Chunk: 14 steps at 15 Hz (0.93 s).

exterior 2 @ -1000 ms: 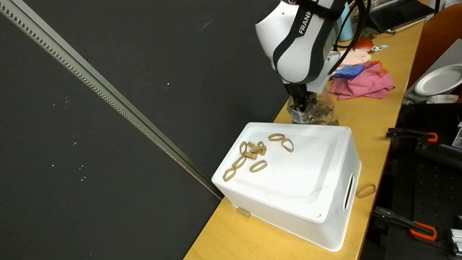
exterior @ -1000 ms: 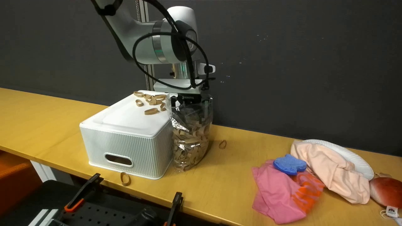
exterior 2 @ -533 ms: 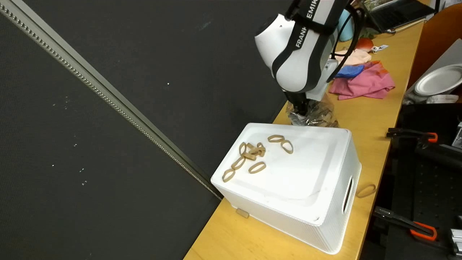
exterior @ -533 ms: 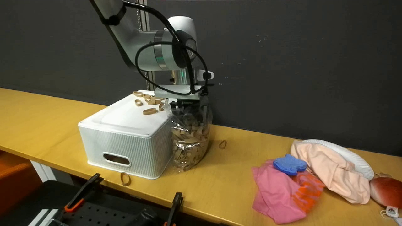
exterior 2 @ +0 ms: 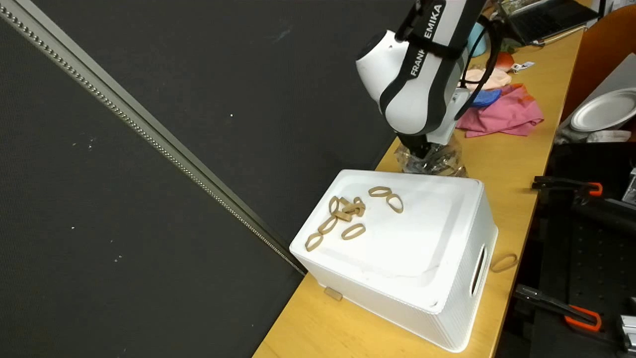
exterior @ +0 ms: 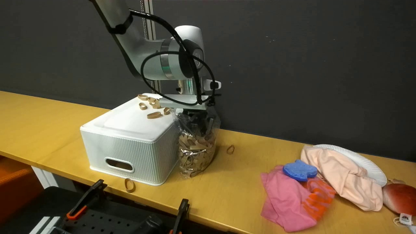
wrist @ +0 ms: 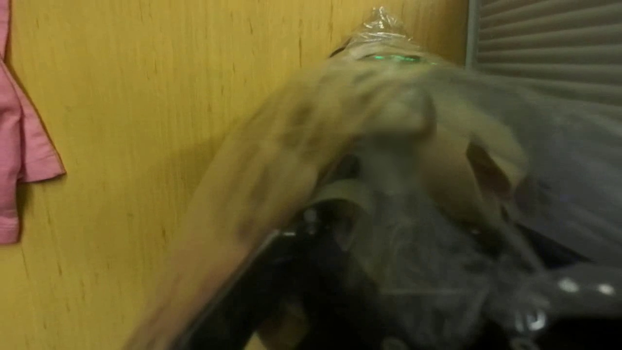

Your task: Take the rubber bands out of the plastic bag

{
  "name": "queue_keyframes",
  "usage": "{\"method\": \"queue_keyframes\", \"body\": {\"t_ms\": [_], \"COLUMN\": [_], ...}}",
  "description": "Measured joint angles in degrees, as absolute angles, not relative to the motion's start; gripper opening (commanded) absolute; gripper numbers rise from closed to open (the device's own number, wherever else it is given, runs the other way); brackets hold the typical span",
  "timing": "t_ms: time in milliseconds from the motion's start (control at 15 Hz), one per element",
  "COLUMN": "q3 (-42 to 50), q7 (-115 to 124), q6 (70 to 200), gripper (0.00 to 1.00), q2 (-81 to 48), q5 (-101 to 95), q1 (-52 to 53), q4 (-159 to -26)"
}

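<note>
The clear plastic bag stands upright on the table against the white box, its lower part filled with tan rubber bands. In an exterior view only the top of the bag shows behind the box. My gripper points down inside the bag's mouth, its fingers reaching the top of the bands. In the wrist view the gripper shows its dark fingers spread apart, blurred by plastic film, with bands around and between them. I see no band clearly clamped. Several loose bands lie on the box lid.
The upturned white box stands beside the bag. Single bands lie on the table right of the bag and near the front edge. A pink cloth, blue sponge and peach cloth lie farther right. Black clamps grip the front edge.
My gripper has moved down, deeper into the bag toward the bands. The white box has shifted very slightly. The loose bands keep their places on it.
</note>
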State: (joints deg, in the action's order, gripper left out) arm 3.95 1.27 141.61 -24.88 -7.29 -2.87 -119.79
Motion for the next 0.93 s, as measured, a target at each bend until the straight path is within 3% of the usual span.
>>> {"method": "queue_keyframes", "body": {"t_ms": [133, 200, 933], "q3": [4.14, 4.26, 6.33], "q7": [1.27, 1.27, 1.34], "q6": [141.61, 141.61, 141.55], "gripper": [0.02, 0.00, 0.02], "q2": [-24.71, -24.63, -21.59], "q5": [-7.29, -7.29, -7.40], "q1": [-2.97, -3.05, -3.33], "q4": [-119.85, -119.87, -119.96]}}
